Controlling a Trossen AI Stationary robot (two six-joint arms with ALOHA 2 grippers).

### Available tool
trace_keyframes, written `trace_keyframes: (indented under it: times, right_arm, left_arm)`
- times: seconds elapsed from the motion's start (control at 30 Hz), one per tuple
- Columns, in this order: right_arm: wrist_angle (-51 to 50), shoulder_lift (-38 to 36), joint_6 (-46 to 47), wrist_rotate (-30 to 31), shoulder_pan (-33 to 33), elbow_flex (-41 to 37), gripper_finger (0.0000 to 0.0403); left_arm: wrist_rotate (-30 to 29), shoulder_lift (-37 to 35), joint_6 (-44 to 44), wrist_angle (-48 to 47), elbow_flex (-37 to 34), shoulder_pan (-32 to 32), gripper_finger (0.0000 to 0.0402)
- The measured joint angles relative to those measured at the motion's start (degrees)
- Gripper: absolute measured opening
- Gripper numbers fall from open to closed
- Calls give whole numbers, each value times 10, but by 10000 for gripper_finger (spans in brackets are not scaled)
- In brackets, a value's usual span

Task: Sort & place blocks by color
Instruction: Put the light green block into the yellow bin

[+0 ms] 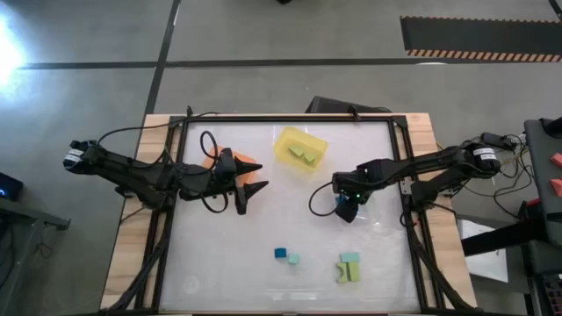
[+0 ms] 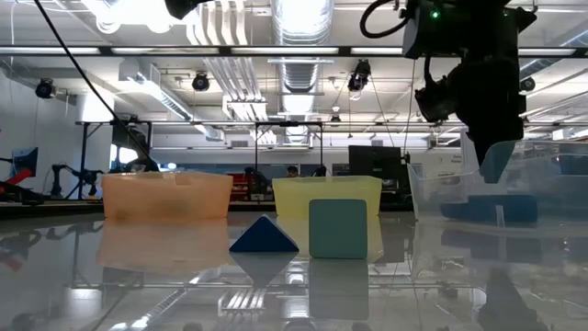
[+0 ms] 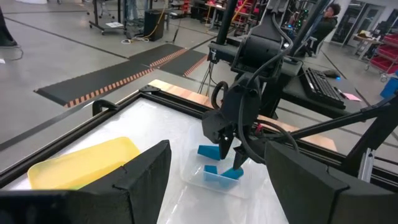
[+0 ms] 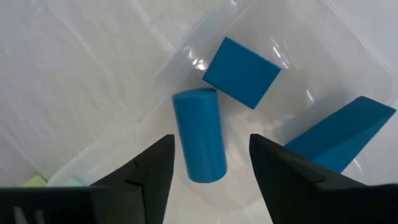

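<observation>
The right gripper (image 4: 210, 163) has its two dark fingers spread apart, holding nothing, directly above a blue cylinder (image 4: 199, 135) that lies free in the clear tray (image 4: 186, 46). Beside the cylinder rest a blue cube (image 4: 241, 72) and a blue wedge (image 4: 339, 134). The left gripper (image 1: 241, 197) hangs open and empty over the orange tray (image 1: 248, 164). The yellow tray (image 1: 285, 150) holds yellow-green blocks (image 1: 304, 155). Near the table's front edge lie a blue block (image 1: 280, 253) and mint-teal blocks (image 1: 349, 259).

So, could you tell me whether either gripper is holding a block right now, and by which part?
Nothing is held. The right gripper stands open over the clear tray, the blue cylinder lying free below. The left gripper is open and empty.
</observation>
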Motion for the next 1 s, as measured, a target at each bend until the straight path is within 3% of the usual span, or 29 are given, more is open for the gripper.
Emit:
trace_keyframes:
  times: [0.23,0.57,0.77,1.0]
  right_arm:
    - [-12,0,39,0,0,48,189]
    - [-31,0,194,-16,16,178,169]
    - [-27,0,320,-16,81,238,162]
    - [-25,1,519,-28,201,245,162]
  left_arm:
    - [0,0,-22,0,0,0,245]
    - [0,0,-30,-1,0,0,245]
    - [0,0,-30,-1,0,0,245]
    - [0,0,-29,-1,0,0,245]
